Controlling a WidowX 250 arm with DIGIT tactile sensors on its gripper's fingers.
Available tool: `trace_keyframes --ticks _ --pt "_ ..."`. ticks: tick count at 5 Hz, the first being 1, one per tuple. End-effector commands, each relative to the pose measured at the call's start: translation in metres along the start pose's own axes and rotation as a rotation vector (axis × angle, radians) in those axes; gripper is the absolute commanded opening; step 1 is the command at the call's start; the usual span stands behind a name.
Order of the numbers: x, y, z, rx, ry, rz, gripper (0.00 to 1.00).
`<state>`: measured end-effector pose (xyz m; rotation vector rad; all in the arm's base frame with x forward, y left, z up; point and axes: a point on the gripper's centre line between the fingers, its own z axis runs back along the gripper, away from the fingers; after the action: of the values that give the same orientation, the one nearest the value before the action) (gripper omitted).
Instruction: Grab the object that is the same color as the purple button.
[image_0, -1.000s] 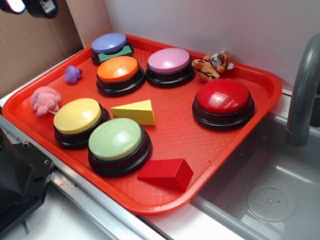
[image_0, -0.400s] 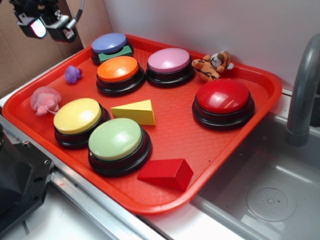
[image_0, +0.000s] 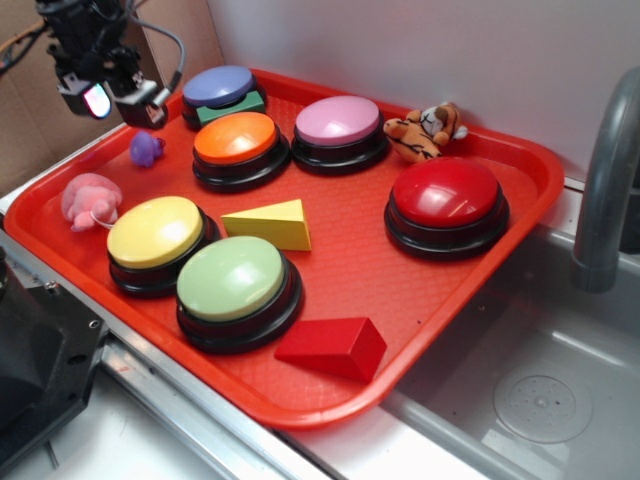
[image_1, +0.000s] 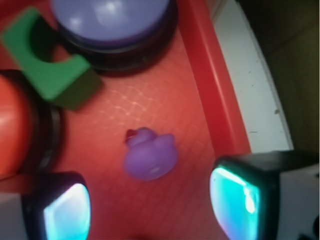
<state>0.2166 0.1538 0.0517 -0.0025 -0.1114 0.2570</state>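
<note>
purple toy (image_1: 150, 156), face blurred, unreadable

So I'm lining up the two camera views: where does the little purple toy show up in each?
Exterior: the purple toy sits near the tray's left edge, just below the gripper.
Wrist: it lies centre frame, on the tray between the two fingertips.
Shared landmark: the purple button, with the green block against it.

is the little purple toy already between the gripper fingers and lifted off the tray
No, the purple toy sits on the red tray ahead of the open gripper, with neither finger touching it.
</note>
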Motion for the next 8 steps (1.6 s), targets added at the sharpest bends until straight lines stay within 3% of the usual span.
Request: trace_keyframes --ticks 1,3,4,8 --pt "0.014 0.006 -0.017 -0.007 -0.016 -0.005 1.0" --pt "0.018 0.004 -0.025 0.014 -0.001 0.0 1.0" --pt "0.015 0.008 -0.028 -0.003 -0.001 0.0 0.0" --pt "0.018 0.006 -0.007 -0.012 -0.017 0.062 0.0"
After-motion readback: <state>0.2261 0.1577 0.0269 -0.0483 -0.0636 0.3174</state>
